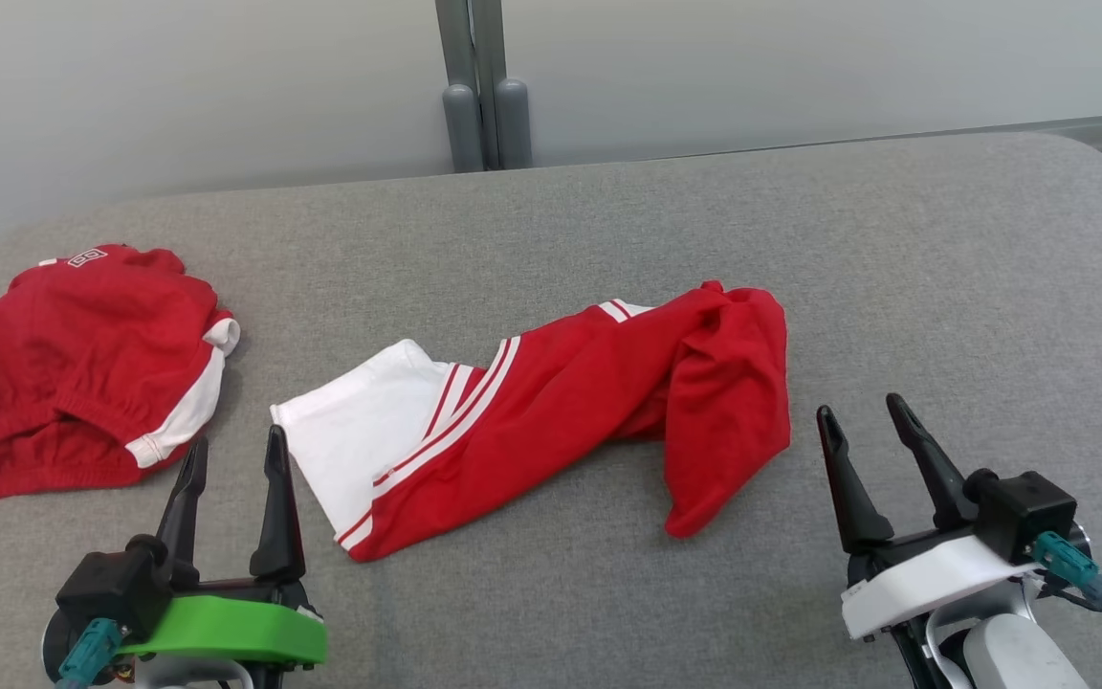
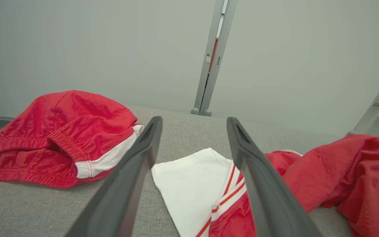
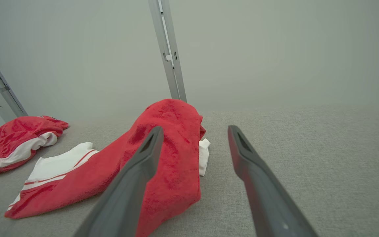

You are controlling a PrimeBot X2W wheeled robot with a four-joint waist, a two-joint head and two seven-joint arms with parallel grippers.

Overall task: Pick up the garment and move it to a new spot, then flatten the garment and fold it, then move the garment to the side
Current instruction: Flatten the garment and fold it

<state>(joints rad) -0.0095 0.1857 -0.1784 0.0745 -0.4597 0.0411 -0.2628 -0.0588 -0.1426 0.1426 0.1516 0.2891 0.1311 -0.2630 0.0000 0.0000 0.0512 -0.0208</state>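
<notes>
A crumpled red and white garment (image 1: 551,411) lies stretched across the middle of the grey surface, its white end toward the left and a bunched red end toward the right. The garment (image 2: 196,184) fills the lower middle of the left wrist view, and in the right wrist view the garment's (image 3: 173,154) red hump stands left of centre. My left gripper (image 1: 233,450) is open near the front edge, just left of the white end. On the other side, my right gripper (image 1: 865,410) is open beside the red end. Neither touches the cloth.
A second red and white garment (image 1: 82,364) lies bunched at the far left of the grey padded table (image 1: 943,287). A pale wall with a grey post (image 1: 484,86) stands behind the table. Bare grey surface stretches to the right.
</notes>
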